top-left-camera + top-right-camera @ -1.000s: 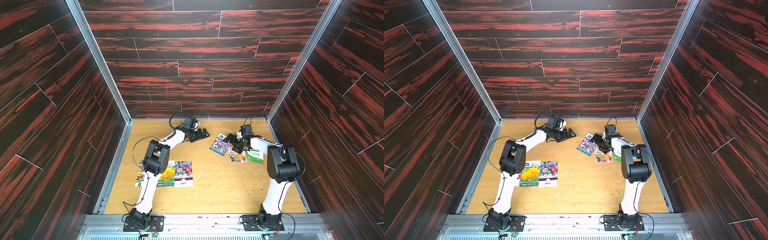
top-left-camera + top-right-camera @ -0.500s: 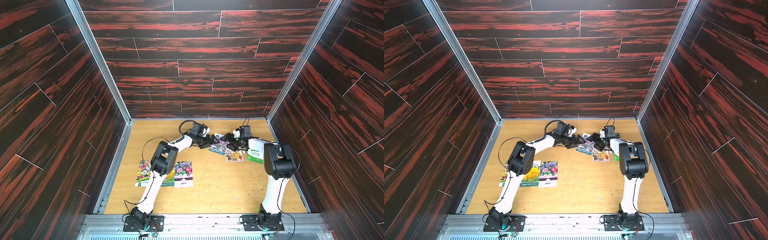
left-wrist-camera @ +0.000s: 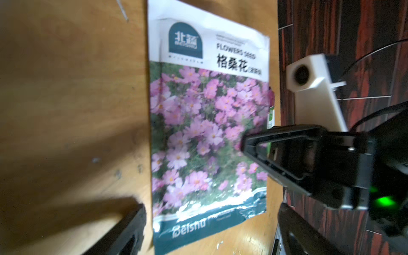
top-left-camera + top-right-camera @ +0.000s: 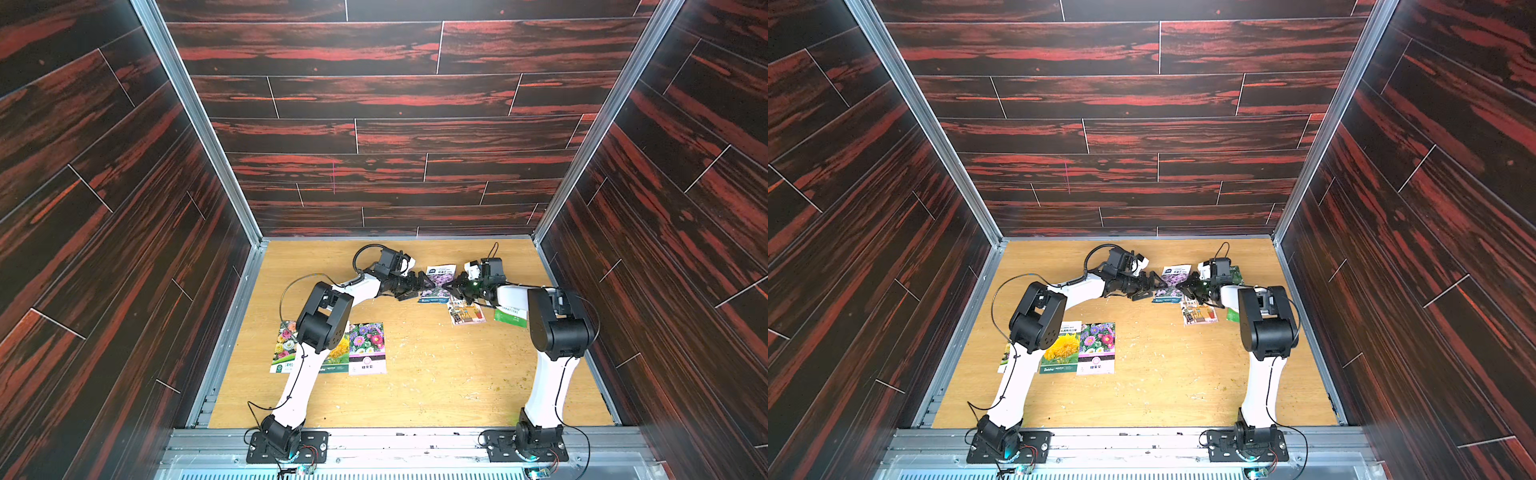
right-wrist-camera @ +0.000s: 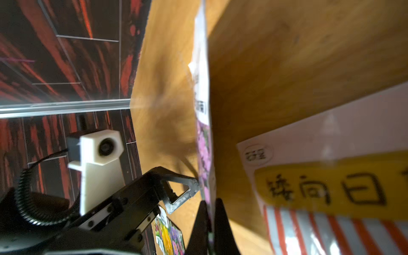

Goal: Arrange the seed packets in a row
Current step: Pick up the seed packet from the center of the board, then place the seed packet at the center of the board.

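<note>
1. On the desk (image 4: pixel 436 386), at the near left, three seed packets lie side by side: the left-end packet (image 4: pixel 283 347), the mid-row packet (image 4: pixel 340 355) and the right-end packet (image 4: pixel 368 347).
2. The left arm (image 4: pixel 324 316) crosses over the left-end and mid-row packets.
3. The far packet (image 4: pixel 439 277) is at the far middle, well apart from that row.
4. The left tool (image 4: pixel 423 286) is at its left side. The right tool (image 4: pixel 445 286) is at its right side, pinching its edge.
5. The side packet (image 4: pixel 465 311) lies just near and right of the far packet.
6. The arm-side packet (image 4: pixel 510 316) lies right of that, partly under the right arm (image 4: pixel 557 324).
7. The back packet (image 4: pixel 1236 274) sits behind the right tool.
</note>
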`<control>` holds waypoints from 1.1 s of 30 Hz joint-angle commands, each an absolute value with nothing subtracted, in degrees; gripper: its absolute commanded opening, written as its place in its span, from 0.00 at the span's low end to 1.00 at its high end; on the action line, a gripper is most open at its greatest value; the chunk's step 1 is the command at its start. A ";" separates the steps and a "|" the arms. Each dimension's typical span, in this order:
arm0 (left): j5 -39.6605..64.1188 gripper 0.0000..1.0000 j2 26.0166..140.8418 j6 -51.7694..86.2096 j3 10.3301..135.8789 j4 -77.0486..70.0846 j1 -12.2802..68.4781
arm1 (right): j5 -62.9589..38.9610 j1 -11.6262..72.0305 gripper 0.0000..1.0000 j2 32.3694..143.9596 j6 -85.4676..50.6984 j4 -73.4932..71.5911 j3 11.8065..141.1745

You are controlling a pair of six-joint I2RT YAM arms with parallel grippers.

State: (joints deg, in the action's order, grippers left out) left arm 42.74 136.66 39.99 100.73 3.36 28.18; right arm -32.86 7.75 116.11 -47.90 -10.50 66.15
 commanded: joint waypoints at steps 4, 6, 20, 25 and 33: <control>42.11 0.94 125.55 36.78 93.12 7.54 24.96 | -38.41 7.84 0.00 108.66 -44.21 -8.44 62.41; 41.29 0.94 122.03 35.83 90.08 8.03 23.72 | -40.32 7.97 0.00 105.91 -44.07 -8.29 60.03; 14.50 0.97 106.39 33.36 78.10 19.56 20.51 | -39.06 24.75 0.00 95.37 -40.12 -1.11 48.96; 10.59 0.97 102.38 37.48 71.85 16.07 19.12 | -34.66 28.98 0.00 94.71 -41.00 -1.15 47.31; 10.27 0.97 100.72 38.67 67.74 14.64 18.44 | -31.27 31.52 0.00 94.36 -45.34 -5.58 42.38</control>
